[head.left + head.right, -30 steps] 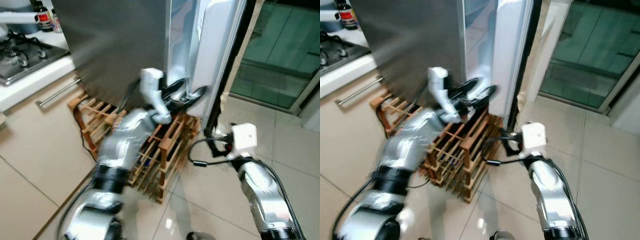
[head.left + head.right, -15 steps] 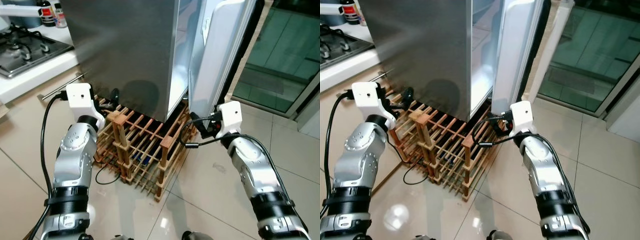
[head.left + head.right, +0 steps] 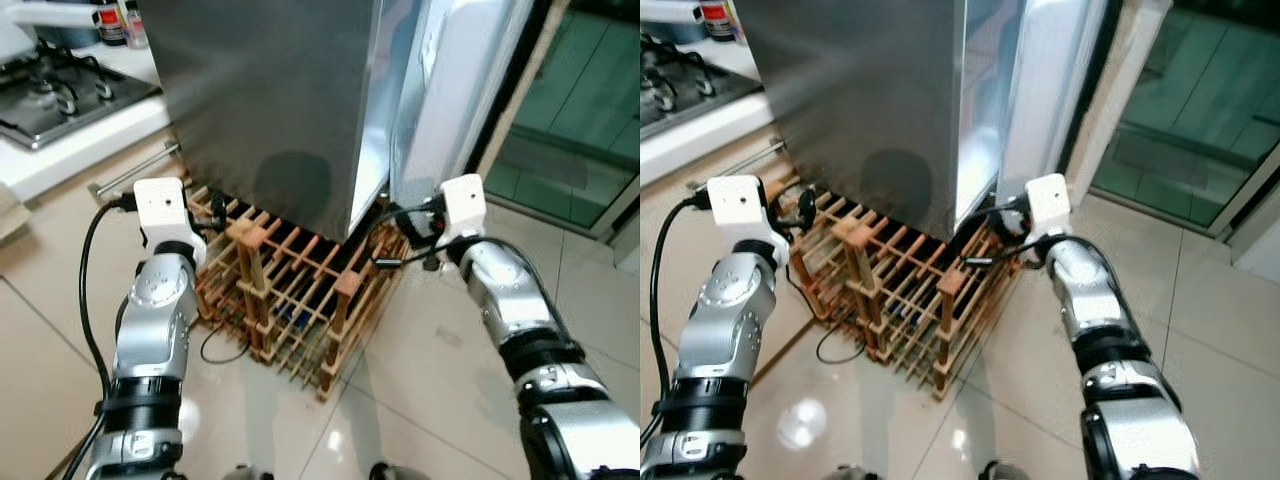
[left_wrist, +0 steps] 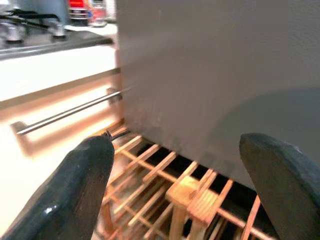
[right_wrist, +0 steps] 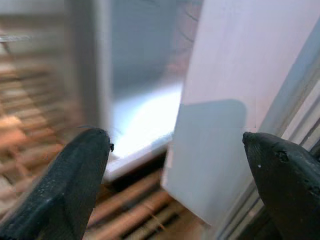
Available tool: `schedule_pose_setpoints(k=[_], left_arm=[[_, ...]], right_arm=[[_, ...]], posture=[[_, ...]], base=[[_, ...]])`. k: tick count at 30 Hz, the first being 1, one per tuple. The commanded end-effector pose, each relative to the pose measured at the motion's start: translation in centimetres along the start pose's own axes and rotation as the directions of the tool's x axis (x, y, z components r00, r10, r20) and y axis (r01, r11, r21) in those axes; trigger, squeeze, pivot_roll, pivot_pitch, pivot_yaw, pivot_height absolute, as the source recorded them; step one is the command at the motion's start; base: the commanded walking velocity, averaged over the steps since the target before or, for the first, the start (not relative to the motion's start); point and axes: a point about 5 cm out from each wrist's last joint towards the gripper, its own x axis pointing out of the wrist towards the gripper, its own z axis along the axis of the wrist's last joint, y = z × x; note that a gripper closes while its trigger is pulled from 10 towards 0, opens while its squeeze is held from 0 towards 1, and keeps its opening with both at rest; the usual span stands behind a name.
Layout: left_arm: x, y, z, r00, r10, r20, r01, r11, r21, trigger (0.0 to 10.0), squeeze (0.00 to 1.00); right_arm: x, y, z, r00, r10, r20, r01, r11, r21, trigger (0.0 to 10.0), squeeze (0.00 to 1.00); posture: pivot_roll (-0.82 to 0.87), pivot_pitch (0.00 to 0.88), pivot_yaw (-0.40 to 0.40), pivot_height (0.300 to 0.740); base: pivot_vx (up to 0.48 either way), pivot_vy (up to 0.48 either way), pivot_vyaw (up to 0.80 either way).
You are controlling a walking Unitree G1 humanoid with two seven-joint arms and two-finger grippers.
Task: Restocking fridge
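The fridge stands in front of the robot, with its grey steel side turned to the camera. Its white door is a little open at the right edge, and a narrow bright gap shows between the door and the body. On the tiled floor, under the fridge, stands a wooden rack made of many thin bars. A black cable runs on the floor beside it.

The left gripper is held up near the left end of the rack, in front of the grey fridge side. Its two black fingers are spread wide and there is nothing between them. In the left wrist view one sees past them a cupboard front with a long metal handle, and above it a white counter with a gas stove and some bottles.

The right gripper is raised near the lower corner of the door, close to the right end of the rack. Its fingers are also wide apart and hold nothing. Between them, in the right wrist view, the white door edge and the lit gap are seen, but this picture is partly blurred.

Behind the door, on the right, there is a dark glass door with a green tint.
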Motion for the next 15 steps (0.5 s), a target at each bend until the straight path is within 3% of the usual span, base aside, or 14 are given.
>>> schedule_pose_setpoints(k=[1, 2, 5, 8, 13, 15], left_arm=[[0.1, 0.9, -0.5, 0.997, 0.06, -0.051, -0.059, 0.998, 0.021, 10.0, 0.0], [0.1, 0.9, -0.5, 0.997, 0.06, -0.051, -0.059, 0.998, 0.021, 10.0, 0.0], [-0.1, 0.9, -0.3, 0.998, 0.032, -0.052, -0.03, 0.999, 0.043, 10.0, 0.0], [-0.1, 0.5, -0.6, 0.998, 0.001, -0.068, 0.003, 0.999, 0.052, 10.0, 0.0], [0.1, 0.0, -0.7, 0.997, -0.018, -0.075, 0.022, 0.998, 0.055, 10.0, 0.0], [0.5, -0.7, -0.6, 0.997, -0.035, -0.076, 0.038, 0.998, 0.051, 10.0, 0.0]], right_arm=[[-0.2, -2.4, 0.9, 0.995, -0.099, 0.024, 0.099, 0.995, 0.005, 10.0, 0.0], [-0.2, -2.4, 0.9, 0.995, -0.099, 0.024, 0.099, 0.995, 0.005, 10.0, 0.0], [-2.9, -6.5, 0.1, 0.967, -0.254, 0.033, 0.256, 0.966, -0.043, 10.0, 0.0], [-4.8, -8.6, -0.2, 0.935, -0.348, 0.061, 0.352, 0.933, -0.073, 10.0, 0.0], [-5.8, -9.2, -0.2, 0.911, -0.401, 0.097, 0.406, 0.913, -0.04, 10.0, 0.0], [-5.6, -7.8, 0.0, 0.909, -0.395, 0.129, 0.397, 0.918, 0.015, 10.0, 0.0]], posture=[[0.03, 0.057, 0.037, 0.74], [0.03, 0.057, 0.037, 0.74], [0.02, 0.084, 0.078, 0.74], [0.0, 0.09, 0.092, 0.74], [-0.03, 0.091, 0.11, 0.74], [-0.05, 0.086, 0.113, 0.74]], base=[[0.0, 0.0, 0.0], [0.0, 0.0, 0.0], [0.0, 0.0, 0.0], [0.0, 0.0, 0.0], [0.0, 0.0, 0.0], [0.0, 0.0, 0.0]])
